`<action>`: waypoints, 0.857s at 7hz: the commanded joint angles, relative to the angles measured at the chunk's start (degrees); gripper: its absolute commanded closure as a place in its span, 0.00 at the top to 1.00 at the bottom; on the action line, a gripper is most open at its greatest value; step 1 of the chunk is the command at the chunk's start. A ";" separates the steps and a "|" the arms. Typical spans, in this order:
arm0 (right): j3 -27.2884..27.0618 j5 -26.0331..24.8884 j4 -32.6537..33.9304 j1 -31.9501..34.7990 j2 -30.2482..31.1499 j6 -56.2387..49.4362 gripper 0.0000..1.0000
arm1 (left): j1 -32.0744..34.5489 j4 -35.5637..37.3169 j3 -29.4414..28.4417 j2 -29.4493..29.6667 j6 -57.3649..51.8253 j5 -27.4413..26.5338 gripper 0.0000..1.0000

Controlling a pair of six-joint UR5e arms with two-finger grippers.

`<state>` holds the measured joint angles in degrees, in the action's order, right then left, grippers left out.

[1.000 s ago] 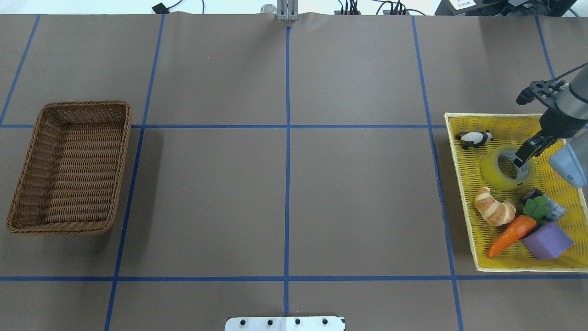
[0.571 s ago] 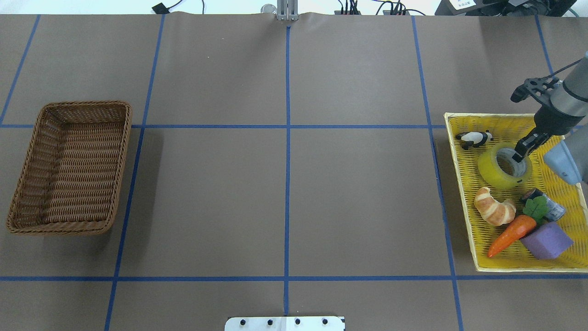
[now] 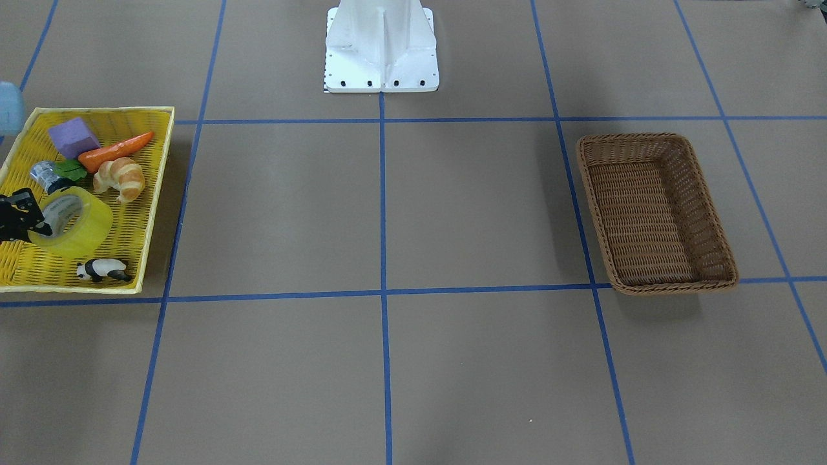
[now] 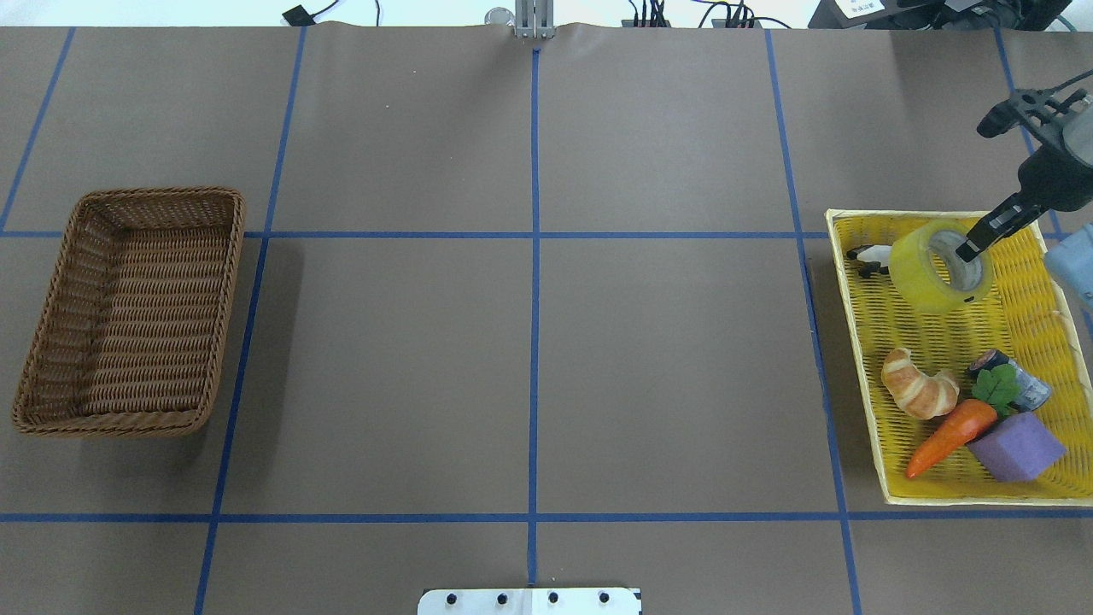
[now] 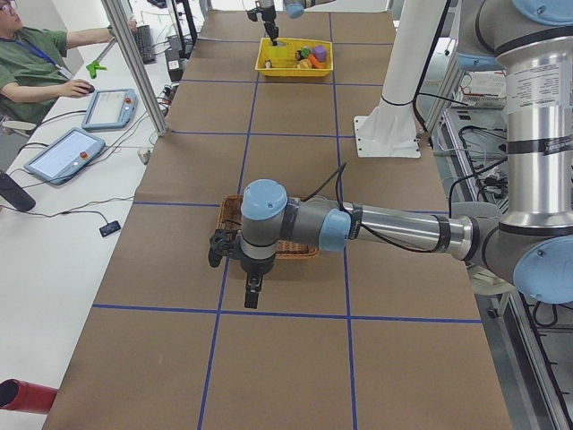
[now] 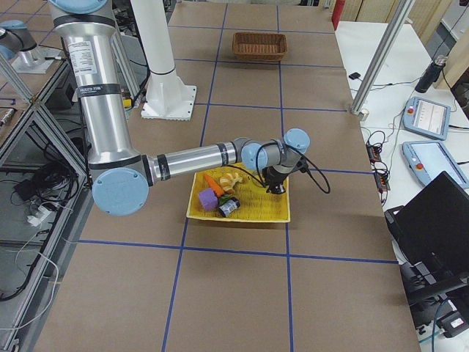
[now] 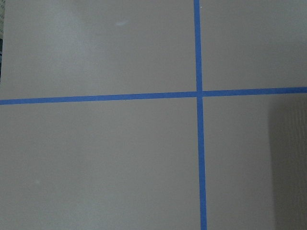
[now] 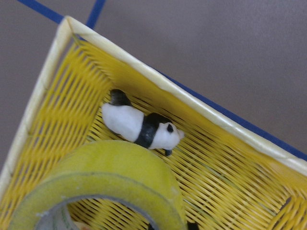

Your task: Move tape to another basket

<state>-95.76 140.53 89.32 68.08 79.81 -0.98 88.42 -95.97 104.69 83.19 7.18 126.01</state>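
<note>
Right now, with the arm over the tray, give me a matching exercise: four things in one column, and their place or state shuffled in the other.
Things
1. tape
2. basket
3. panda figurine
4. purple block

Places or states
A. brown wicker, nothing inside, on the robot's left side
B. lies near a far corner of the yellow tray
C. gripped by the right hand, one finger inside its core
D. beside the carrot at the tray's near end

Pairs: 1-C, 2-A, 3-B, 4-D
</note>
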 commanded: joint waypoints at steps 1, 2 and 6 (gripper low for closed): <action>-4.95 1.06 -7.51 0.30 -3.42 18.98 0.00 | -0.09 -9.87 -0.27 1.36 5.95 0.03 0.99; -4.53 0.36 -19.15 -1.61 -3.78 31.61 0.00 | -0.17 -17.07 -1.06 1.36 10.44 0.20 0.99; -4.44 -11.31 -52.33 -13.82 -4.84 73.76 0.00 | -11.39 -53.69 -7.37 2.33 43.01 3.89 0.99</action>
<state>-100.30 132.09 45.71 57.38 75.28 61.86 80.68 -137.97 99.80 85.12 40.19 129.81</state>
